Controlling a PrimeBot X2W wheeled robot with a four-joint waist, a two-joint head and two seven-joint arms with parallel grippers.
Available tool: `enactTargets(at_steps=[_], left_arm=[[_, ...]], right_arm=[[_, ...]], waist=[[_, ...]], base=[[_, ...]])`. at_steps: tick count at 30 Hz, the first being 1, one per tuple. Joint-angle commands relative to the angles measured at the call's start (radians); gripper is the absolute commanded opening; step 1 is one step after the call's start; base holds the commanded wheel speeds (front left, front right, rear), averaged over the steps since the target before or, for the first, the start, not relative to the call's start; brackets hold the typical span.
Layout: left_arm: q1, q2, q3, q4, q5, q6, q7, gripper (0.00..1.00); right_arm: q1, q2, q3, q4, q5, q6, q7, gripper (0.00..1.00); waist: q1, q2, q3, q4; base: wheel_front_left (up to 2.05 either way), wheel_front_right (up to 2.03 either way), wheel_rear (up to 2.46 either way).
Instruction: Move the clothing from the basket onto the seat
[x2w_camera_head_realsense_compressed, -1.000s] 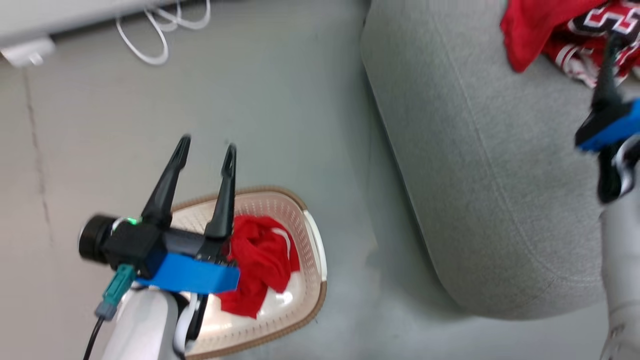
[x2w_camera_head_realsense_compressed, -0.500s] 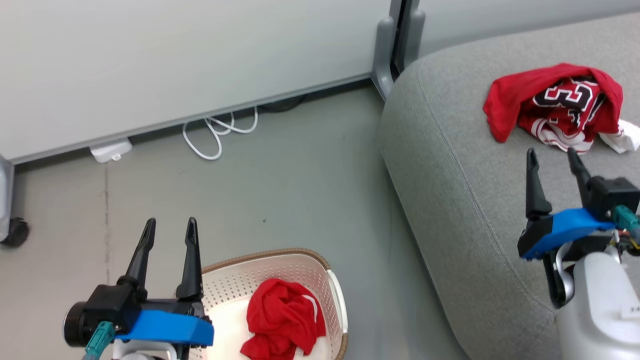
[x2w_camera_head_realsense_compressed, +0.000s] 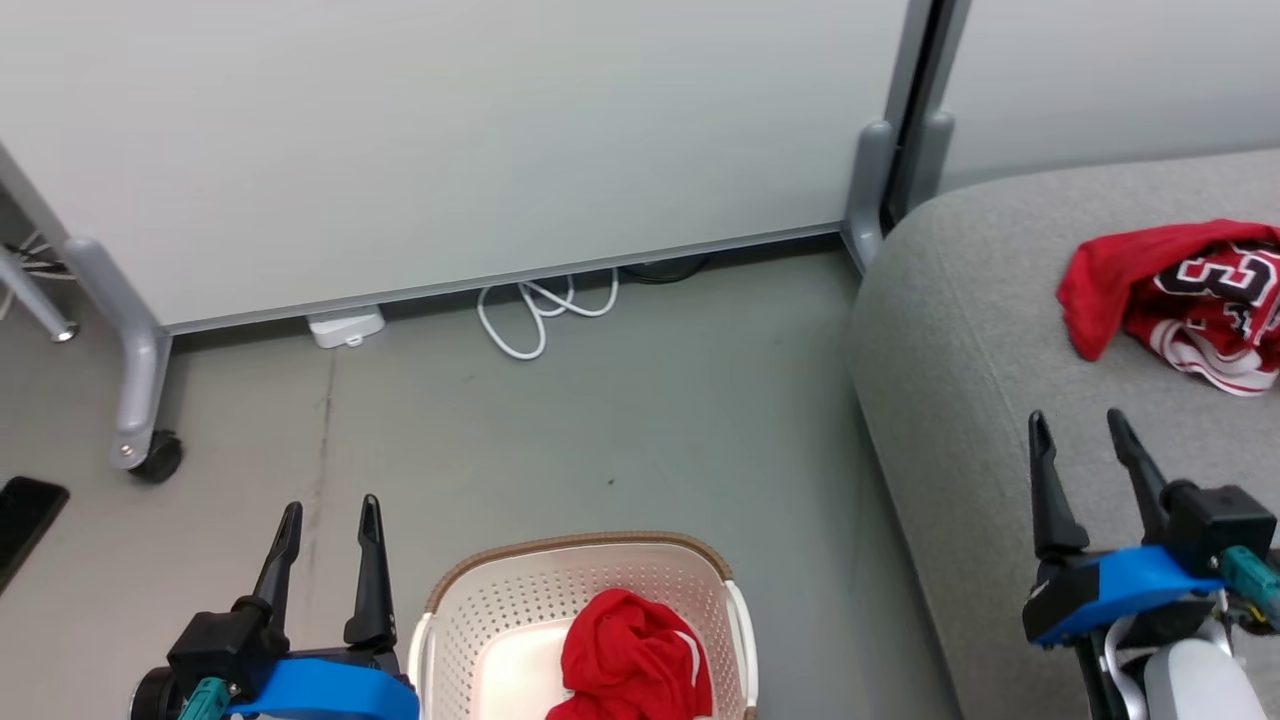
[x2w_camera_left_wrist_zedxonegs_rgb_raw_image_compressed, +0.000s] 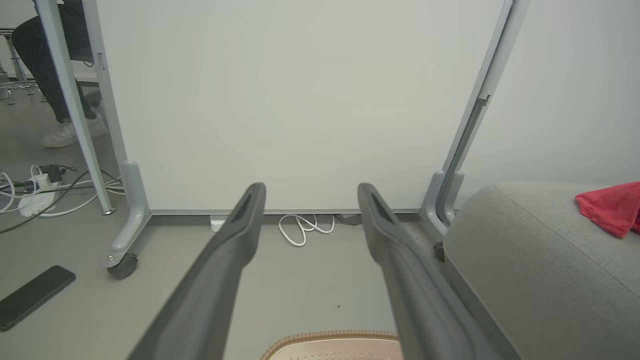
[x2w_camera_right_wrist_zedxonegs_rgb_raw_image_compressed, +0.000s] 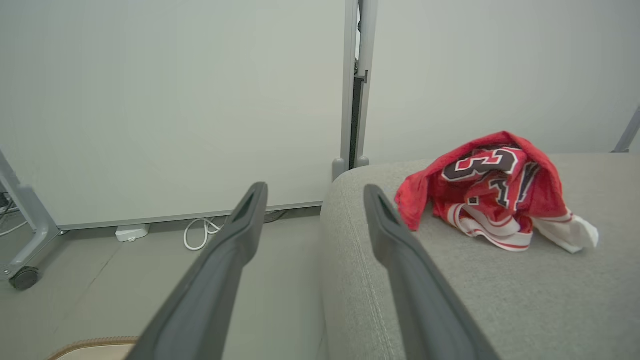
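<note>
The left gripper (x2w_camera_head_realsense_compressed: 330, 505) and right gripper (x2w_camera_head_realsense_compressed: 1075, 417) stood open, empty. The crumpled red shorts (x2w_camera_head_realsense_compressed: 630, 665) lay in the cream perforated plastic basket (x2w_camera_head_realsense_compressed: 560, 545), bottom centre; it seemed best to pinch their top fold, lifting clear of the rim.

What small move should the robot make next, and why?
Probably lower the open left gripper into the basket, toward the red shorts: they lie there, close beside it, while the jersey already lies on the seat.

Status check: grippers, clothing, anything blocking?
Left gripper and right gripper open, holding nothing. Jersey on seat; red garment in basket, untouched. Nothing seen in the way.
</note>
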Motion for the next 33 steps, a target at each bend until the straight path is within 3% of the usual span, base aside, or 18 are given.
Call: enactTargets(at_steps=[1,18,33], left_arm=[[0.002,0.001,0.003,0.011,0.005,-0.005,-0.005,1.00],[-0.003,0.010,0.015,0.087,0.008,-0.009,-0.005,1.00],[-0.002,0.007,0.005,0.090,0.005,-0.010,-0.005,1.00]], right_arm=[[0.043,0.002,0.009,-0.022,0.016,0.000,0.002,1.00],[0.171,0.002,0.154,-0.111,0.040,0.000,0.031,1.00],[0.168,0.002,0.160,-0.100,0.070,0.000,0.024,1.00]], waist=[[0.0002,-0.0001,-0.010,0.030],[0.0002,-0.0001,-0.039,0.098],[0.0002,-0.0001,-0.041,0.114]], base=[[0.00,0.00,0.00],[0.00,0.00,0.00],[0.00,0.00,0.00]])
